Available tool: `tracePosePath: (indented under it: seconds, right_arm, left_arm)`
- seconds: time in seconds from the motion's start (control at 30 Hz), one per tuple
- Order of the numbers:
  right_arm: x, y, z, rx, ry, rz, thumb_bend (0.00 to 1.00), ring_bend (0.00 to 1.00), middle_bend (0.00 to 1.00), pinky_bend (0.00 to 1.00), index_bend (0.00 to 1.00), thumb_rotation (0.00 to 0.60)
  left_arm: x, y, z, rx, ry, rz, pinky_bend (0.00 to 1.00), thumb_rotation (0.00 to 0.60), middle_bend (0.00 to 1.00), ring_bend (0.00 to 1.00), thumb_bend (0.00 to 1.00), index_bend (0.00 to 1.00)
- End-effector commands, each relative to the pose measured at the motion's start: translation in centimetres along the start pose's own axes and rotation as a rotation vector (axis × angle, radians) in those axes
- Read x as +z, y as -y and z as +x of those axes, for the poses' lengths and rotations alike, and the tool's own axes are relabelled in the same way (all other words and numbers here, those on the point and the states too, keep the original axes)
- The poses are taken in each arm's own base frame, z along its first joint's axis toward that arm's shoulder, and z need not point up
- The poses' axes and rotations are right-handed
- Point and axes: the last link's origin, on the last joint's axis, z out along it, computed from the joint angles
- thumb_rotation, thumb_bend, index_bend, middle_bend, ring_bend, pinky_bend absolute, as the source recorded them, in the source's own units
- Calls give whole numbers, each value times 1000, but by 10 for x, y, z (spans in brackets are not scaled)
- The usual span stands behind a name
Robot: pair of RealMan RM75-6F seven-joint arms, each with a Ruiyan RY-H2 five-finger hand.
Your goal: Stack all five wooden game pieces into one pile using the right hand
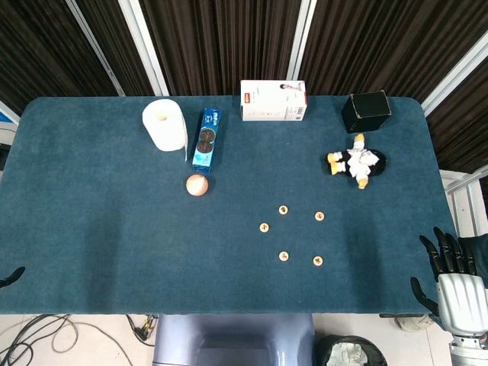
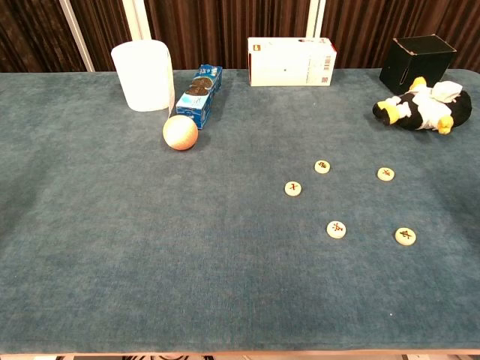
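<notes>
1. Five wooden game pieces lie flat & apart on the table [image 1: 91,229], right of centre: far piece [image 1: 283,210], left piece [image 1: 264,227], right-far piece [image 1: 319,216], near-left piece [image 1: 284,256], near-right piece [image 1: 317,261]; none stacked yet.
2. Right hand [image 1: 450,271] sits off the table's right edge, fingers apart, holding nothing; the pieces lie to its left & slightly farther out; near-right piece is closest, prob. first pick.
3. Left hand [image 1: 11,276]: only a tip shows at the left edge; finger state can't tell; well apart from the pieces.
4. Pieces are round discs; no long axis to align to.
</notes>
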Motion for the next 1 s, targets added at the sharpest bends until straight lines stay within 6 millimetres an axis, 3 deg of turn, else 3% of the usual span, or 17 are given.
tracePosePath:
  seconds: [0.03, 0.67, 0.83, 1.0]
  right_arm:
    - [0, 0, 0, -1, 4, 1, 407, 0, 0, 0, 141, 600]
    - [-2, -2, 2, 53, 31, -10, 406, 0, 0, 0, 141, 600]
    - [-7, 7, 3, 175, 94, 4, 407, 0, 0, 0, 141, 600]
    - [-2, 18, 1, 147, 228, 9, 407, 0, 0, 0, 141, 600]
  left_arm:
    - [0, 0, 0, 1, -2, 0, 0, 600, 0, 0, 107, 29]
    - [0, 0, 1, -1, -8, 5, 0, 600, 0, 0, 107, 28]
    - [2, -1, -1, -6, -11, -7, 0, 600, 0, 0, 107, 28]
    - [3, -2, -3, 1, -6, -9, 0, 600, 0, 0, 107, 29]
